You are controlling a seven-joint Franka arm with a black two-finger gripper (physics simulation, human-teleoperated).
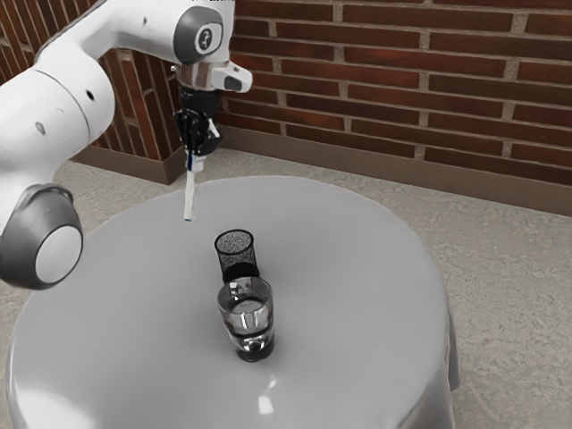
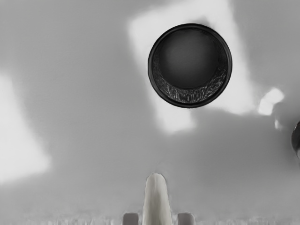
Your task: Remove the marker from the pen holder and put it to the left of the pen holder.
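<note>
My gripper (image 1: 195, 159) is raised above the table's far part, shut on the white marker (image 1: 189, 198), which hangs nearly upright in the air. The black mesh pen holder (image 1: 236, 254) stands upright on the table, lower than the marker and a little to the marker's right in the exterior view. Looking down in the wrist view, the pen holder (image 2: 190, 61) has nothing visible inside. At that view's lower edge, the marker (image 2: 157, 201) lies between the fingertips of the gripper (image 2: 158, 219). The marker and the pen holder are apart.
A clear drinking glass (image 1: 248, 320) stands close to the pen holder, nearer the exterior camera. Both rest on a round table with a grey cover (image 1: 357, 295). A brick wall (image 1: 402, 89) rises beyond the table.
</note>
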